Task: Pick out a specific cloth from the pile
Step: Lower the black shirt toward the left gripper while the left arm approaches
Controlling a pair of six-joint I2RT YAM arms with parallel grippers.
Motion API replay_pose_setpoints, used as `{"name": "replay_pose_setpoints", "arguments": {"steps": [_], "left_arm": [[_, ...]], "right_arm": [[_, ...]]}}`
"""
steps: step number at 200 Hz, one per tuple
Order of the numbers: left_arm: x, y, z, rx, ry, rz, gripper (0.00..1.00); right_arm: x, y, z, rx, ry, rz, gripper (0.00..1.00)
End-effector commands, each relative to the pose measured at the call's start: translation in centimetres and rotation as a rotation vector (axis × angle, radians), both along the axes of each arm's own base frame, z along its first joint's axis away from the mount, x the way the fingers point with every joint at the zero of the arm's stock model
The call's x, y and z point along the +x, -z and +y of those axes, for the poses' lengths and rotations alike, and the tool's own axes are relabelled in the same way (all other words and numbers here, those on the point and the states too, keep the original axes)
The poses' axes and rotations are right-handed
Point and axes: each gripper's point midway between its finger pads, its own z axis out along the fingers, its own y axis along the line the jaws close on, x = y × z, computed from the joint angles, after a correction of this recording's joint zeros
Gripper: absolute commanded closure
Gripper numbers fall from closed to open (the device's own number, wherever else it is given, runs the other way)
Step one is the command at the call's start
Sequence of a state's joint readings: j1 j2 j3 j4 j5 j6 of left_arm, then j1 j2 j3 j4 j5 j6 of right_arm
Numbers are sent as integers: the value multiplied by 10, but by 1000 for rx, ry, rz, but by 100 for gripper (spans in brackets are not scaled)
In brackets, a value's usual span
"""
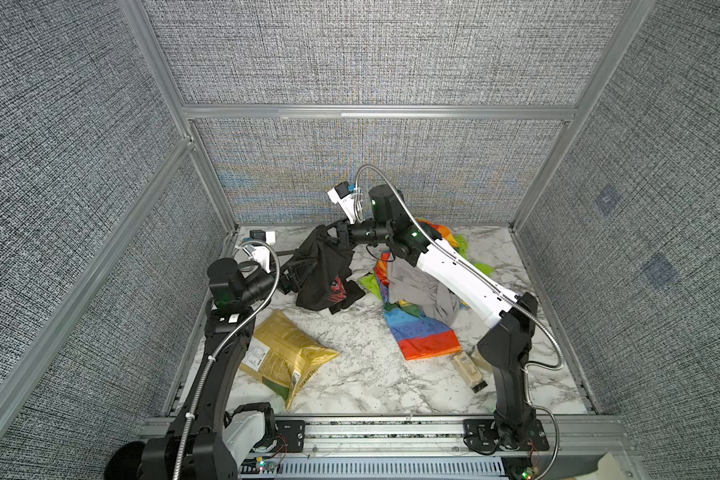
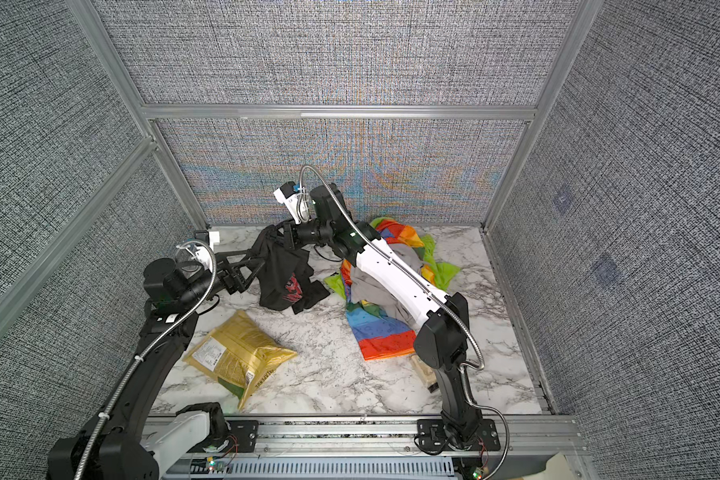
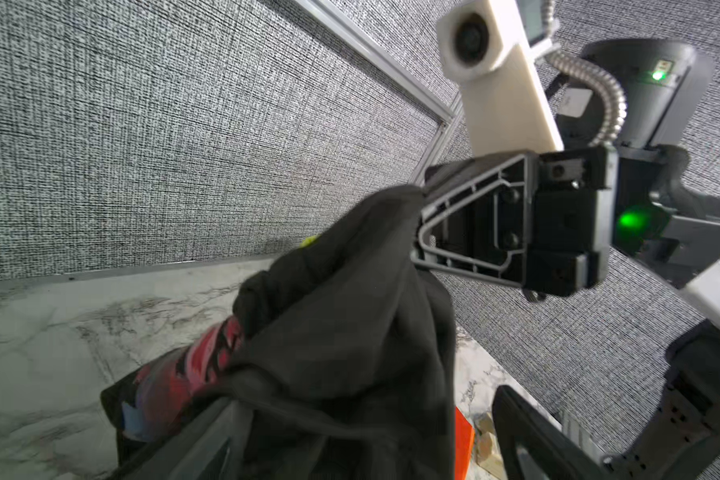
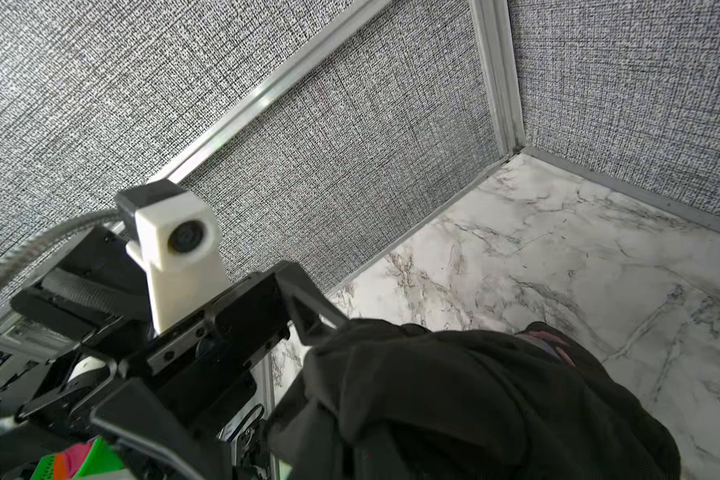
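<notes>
**Little Legible Print**

The gold bag carries dark capitals along one edge, seemingly "JALAPENOS". Its white label is too small to read. Red lettering on the black cloth is crumpled and illegible.

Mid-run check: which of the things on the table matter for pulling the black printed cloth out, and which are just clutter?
In the job:
- black cloth with red print, held up by the right gripper
- pile of grey, rainbow-striped and lime green fabrics
- left gripper, open beside the cloth

Just lying about:
- gold bag
- small tan block-like objects
</notes>
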State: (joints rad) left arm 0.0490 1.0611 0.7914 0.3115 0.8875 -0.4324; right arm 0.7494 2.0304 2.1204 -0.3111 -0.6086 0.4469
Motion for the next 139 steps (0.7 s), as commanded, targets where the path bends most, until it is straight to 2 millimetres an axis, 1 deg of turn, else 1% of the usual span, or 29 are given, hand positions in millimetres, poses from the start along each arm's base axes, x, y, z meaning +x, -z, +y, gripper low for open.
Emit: {"name": "replay_pose_setpoints", "arguments": {"steps": [1, 13, 26, 40, 58, 71, 94, 123, 139], "left_arm": [[9, -14, -2, 30, -19, -62, 5], [9, -17, -11, 39, 17, -75, 5], [6, -14, -25, 43, 105, -69, 8], [3, -5, -39, 54, 180, -37, 12], [4, 8, -46, 80, 195, 2, 20], [5, 14, -47, 90, 188, 18, 31], [6, 13, -48, 94, 186, 16, 55], [6, 10, -49, 81, 189, 10, 83], [6, 7, -49, 71, 188, 3, 90]], "right_arm": [[-13, -12, 0, 21, -46, -42, 99], [-14, -9, -1, 9, -47, -38, 99], [-14, -7, -1, 3, -44, -39, 99], [-13, -6, -2, -2, -37, -42, 99], [-14, -8, -2, 0, -34, -45, 99], [-14, -10, -3, 0, -31, -48, 99], [-13, -10, -5, -5, -22, -51, 99], [-9, -1, -7, -35, 7, -46, 99], [-6, 4, -10, -55, 29, -45, 97]]}}
